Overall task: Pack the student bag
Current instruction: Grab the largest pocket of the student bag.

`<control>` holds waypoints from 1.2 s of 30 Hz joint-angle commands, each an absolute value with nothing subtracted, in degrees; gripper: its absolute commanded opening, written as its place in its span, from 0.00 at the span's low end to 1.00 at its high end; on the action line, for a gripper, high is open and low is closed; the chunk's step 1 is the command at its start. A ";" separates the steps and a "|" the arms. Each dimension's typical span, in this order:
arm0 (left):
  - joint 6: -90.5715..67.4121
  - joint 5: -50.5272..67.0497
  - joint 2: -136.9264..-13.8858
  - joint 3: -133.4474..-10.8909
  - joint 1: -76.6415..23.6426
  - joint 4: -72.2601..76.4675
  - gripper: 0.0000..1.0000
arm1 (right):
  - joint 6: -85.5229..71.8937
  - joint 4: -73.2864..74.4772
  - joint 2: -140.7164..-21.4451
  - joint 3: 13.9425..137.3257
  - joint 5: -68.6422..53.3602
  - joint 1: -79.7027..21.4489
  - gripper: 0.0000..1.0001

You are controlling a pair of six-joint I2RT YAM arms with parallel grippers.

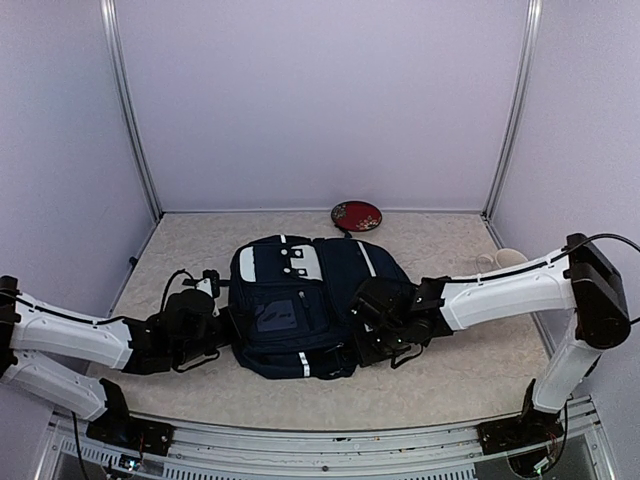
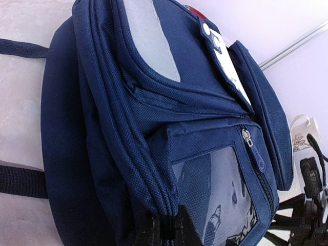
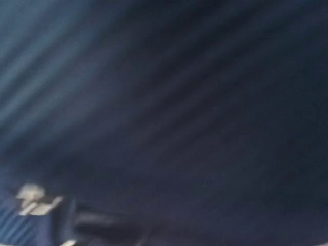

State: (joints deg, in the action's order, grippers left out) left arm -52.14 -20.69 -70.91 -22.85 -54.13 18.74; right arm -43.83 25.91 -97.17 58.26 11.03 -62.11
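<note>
The student bag [image 1: 310, 305], navy blue with white stripes and a white patch, lies flat in the middle of the table. In the left wrist view the bag [image 2: 154, 118] fills the frame, with its clear front pocket and zipper pull showing. My left gripper [image 1: 218, 325] is at the bag's left edge, and its dark fingers [image 2: 171, 230] pinch a ridge of the bag's zipper seam. My right gripper [image 1: 368, 322] presses against the bag's right side. The right wrist view shows blurred navy fabric [image 3: 164, 102] and a pale metal zipper pull, so its jaws are hidden.
A red lacquer dish [image 1: 356, 215] sits at the back near the wall. A white cup [image 1: 505, 259] stands at the right, behind my right arm, and also shows in the left wrist view [image 2: 300, 134]. Metal frame posts stand at both back corners.
</note>
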 commanded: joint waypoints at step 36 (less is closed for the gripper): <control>-50.01 -17.26 -70.35 -23.95 -56.08 20.90 0.00 | -52.77 14.72 -99.09 57.09 18.46 -64.58 0.00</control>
State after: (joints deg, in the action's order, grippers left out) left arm -52.12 -22.09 -71.75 -22.87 -55.53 19.79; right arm -55.51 14.09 -101.01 59.09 17.21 -66.32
